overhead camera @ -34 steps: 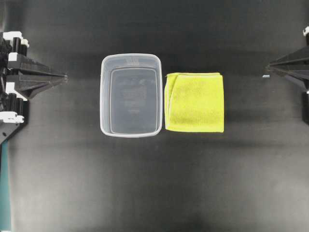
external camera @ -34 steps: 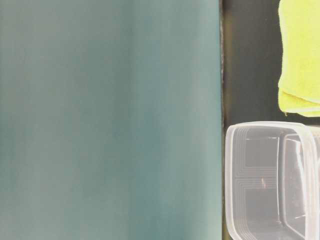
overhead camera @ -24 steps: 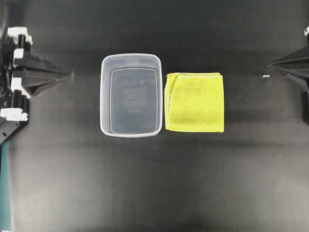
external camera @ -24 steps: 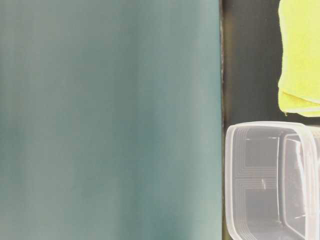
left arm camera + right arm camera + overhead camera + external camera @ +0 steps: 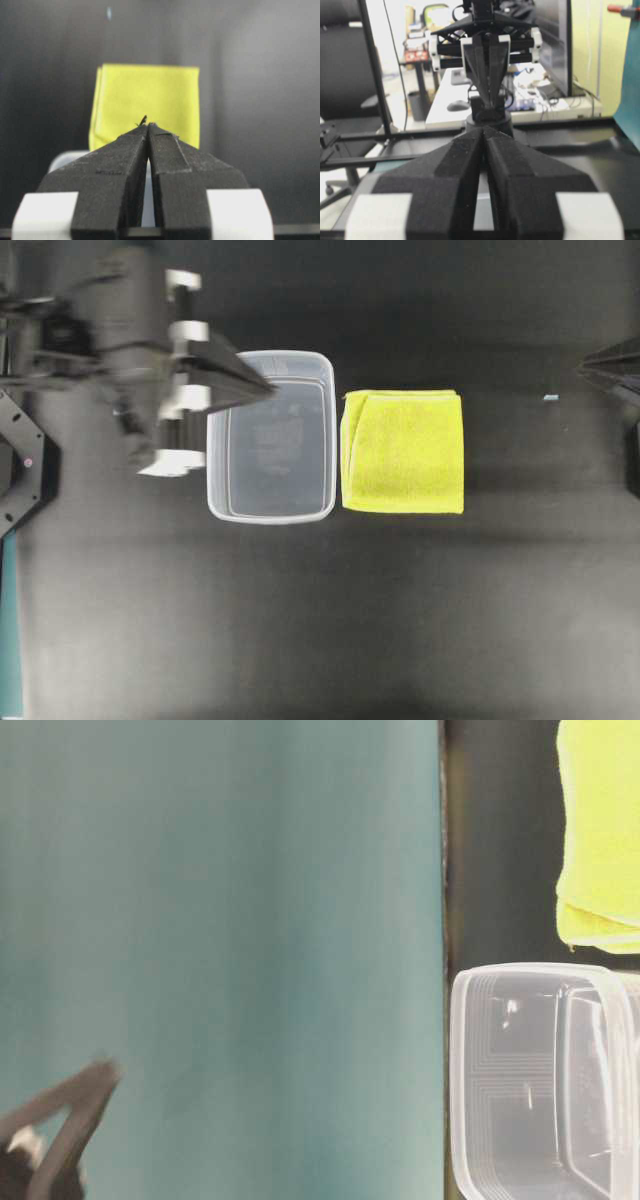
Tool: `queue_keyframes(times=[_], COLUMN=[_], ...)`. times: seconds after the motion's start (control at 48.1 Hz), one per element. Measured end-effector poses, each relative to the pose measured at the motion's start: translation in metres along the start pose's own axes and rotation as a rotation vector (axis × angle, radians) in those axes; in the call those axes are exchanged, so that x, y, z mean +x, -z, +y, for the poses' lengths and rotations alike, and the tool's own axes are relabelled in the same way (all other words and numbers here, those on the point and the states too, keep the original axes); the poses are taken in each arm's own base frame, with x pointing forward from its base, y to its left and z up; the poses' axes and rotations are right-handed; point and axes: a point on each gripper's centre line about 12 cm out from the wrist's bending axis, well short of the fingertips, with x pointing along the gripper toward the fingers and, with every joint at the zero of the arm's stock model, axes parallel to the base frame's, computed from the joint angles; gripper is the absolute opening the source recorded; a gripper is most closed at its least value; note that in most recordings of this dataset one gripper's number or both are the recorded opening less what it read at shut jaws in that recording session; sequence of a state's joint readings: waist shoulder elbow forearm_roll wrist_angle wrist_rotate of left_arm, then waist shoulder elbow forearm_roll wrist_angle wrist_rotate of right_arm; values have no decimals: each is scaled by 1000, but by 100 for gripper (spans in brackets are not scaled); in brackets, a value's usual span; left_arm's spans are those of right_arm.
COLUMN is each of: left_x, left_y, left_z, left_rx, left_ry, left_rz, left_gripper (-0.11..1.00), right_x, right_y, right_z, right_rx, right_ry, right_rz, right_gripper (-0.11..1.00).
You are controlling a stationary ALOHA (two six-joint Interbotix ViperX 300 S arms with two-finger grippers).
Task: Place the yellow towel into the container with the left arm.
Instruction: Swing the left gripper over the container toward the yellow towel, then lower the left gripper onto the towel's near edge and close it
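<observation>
Looking down from overhead, the left gripper (image 5: pixel 262 389) reaches over the upper-left rim of the container (image 5: pixel 271 512), jaws pressed together and empty. The yellow towel (image 5: pixel 403 451) lies flat just right of the tub, nearly touching it. The right gripper (image 5: pixel 590 368) sits well apart at the right edge, closed.

At table level, only a blurred tip of the left gripper (image 5: pixel 95 1075) shows, high above the tub (image 5: pixel 470 1070).

From the left wrist, the closed fingers (image 5: pixel 125 165) point slantwise down at the towel (image 5: pixel 145 102). Descending like this would likely only push the cloth away, or clip the tub's rim in passing.

From the right wrist, its own jaws are shut, holding nothing.
</observation>
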State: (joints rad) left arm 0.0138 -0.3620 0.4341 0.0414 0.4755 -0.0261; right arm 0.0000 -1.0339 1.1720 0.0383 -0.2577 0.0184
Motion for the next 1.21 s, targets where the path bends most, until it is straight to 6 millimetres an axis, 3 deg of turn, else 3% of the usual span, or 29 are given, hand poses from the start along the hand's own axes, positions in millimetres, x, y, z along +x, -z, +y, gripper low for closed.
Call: queue_keyframes(times=[0.083,0.187,0.27,0.353,0.457,0.54,0.686,0.894,1.205], left_x=[23,55,75,94,124,145,191,236,277], left_y=[-5,-5,-6,-9,-13,-14,8,46,87], left_z=[1,2,4,4,4,3,7,13,8], left_rx=[4,22,63,112,150,150,141,138,144], left_ry=[-4,-7,-5,3,12,14,12,13,25], left_rz=[97,227,297,335,372,392,466,551,605], left_gripper=[1,7,26,51,80,90,89,90,90], right_x=[0,0,0,-1,-2,-4,-11,-27,-33], right_y=[1,1,1,0,-2,-5,-14,-29,-26], right_z=[1,1,3,6,7,7,8,8,8], right_rx=[19,59,86,93,98,100,99,94,91], right_ry=[-3,-7,-13,-29,-36,-39,-48,-56,-55], right_rz=[5,5,4,0,-7,-24,-68,-141,-92], right_gripper=[18,43,66,79,78,77,77,77,77])
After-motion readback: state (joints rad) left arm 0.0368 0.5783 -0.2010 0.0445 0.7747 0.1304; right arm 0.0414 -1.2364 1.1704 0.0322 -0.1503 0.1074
